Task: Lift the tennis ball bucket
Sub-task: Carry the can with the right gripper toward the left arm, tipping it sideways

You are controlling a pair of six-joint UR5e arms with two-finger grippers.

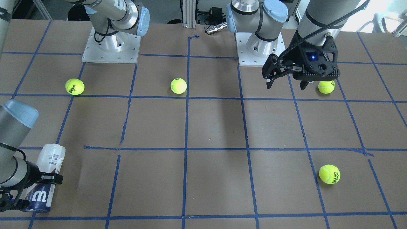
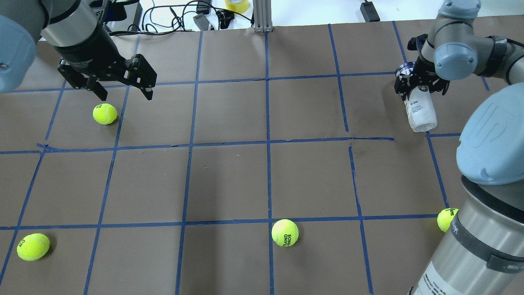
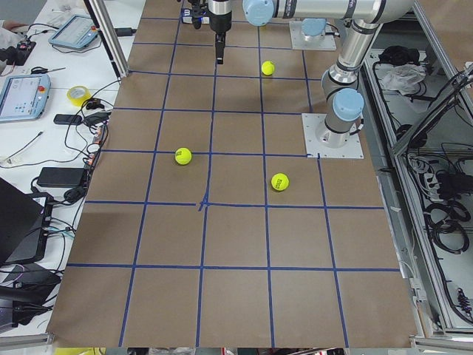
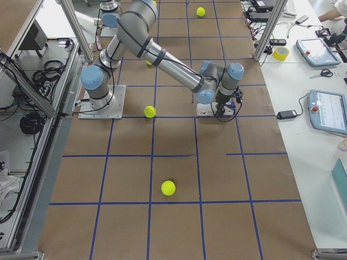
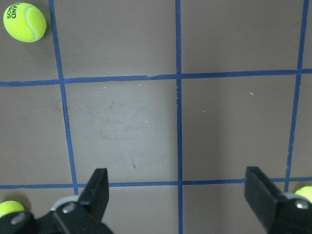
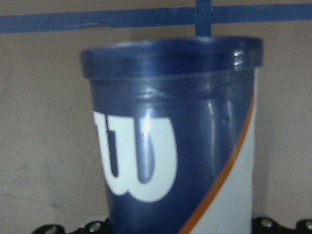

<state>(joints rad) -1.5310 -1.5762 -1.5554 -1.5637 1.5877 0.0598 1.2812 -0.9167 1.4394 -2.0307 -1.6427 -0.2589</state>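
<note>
The tennis ball bucket (image 2: 420,114) lies on its side at the right of the table, white body toward the robot and navy "W" end (image 1: 39,197) away from it. My right gripper (image 2: 421,87) reaches down over the navy end with a finger on each side, shut on it. The bucket still rests on the table. In the right wrist view the navy end (image 6: 170,122) fills the middle of the frame and hides most of the fingers. My left gripper (image 2: 126,96) is open and empty, hovering over the left side, on the near side of a loose tennis ball (image 2: 105,113).
Three more loose tennis balls lie about: near left (image 2: 33,246), near middle (image 2: 285,232) and near right (image 2: 447,219) by the right arm. The arm bases (image 1: 111,47) stand at the robot's edge. Cables and a tape roll (image 2: 236,5) lie past the far edge.
</note>
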